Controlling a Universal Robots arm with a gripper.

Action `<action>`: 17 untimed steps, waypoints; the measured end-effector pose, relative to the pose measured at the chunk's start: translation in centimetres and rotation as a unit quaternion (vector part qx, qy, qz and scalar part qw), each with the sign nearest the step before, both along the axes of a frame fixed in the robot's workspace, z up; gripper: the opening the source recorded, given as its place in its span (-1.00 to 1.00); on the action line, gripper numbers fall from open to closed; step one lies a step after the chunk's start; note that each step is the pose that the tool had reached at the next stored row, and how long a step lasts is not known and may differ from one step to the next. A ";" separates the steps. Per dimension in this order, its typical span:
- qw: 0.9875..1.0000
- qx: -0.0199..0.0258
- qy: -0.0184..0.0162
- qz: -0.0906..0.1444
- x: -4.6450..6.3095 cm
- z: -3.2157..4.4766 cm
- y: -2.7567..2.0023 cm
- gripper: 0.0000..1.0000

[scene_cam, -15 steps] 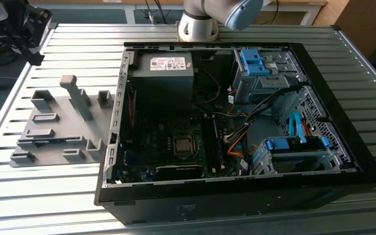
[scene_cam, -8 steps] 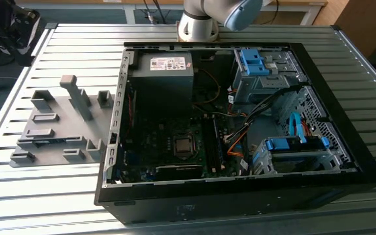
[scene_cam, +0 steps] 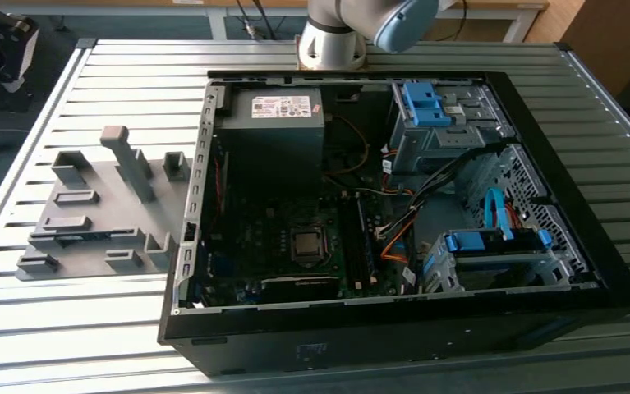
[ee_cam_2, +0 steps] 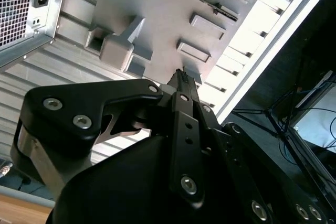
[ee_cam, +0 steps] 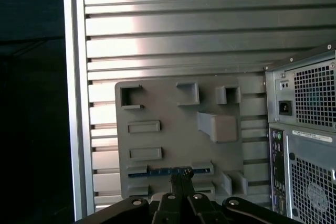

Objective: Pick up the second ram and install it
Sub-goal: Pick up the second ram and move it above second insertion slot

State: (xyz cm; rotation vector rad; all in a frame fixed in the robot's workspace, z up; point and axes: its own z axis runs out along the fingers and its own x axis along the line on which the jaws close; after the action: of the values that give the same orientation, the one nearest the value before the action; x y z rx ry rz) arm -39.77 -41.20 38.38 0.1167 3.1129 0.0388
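Ram [ee_cam: 152, 171] lies slotted in grey holder [ee_cam: 173, 140] beneath closed jaws.

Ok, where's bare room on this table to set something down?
Bare table slats beyond the gray fixture tray, and more in front of it beside the computer case. Inside the case is crowded: cables tangle between the drive cages.
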 end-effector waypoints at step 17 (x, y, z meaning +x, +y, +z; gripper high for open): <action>1.000 0.000 0.000 0.012 -0.2 0.00 -0.12 -0.79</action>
State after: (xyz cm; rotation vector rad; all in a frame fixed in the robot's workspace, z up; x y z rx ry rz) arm -40.02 -41.33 38.38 0.0779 3.1144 0.0394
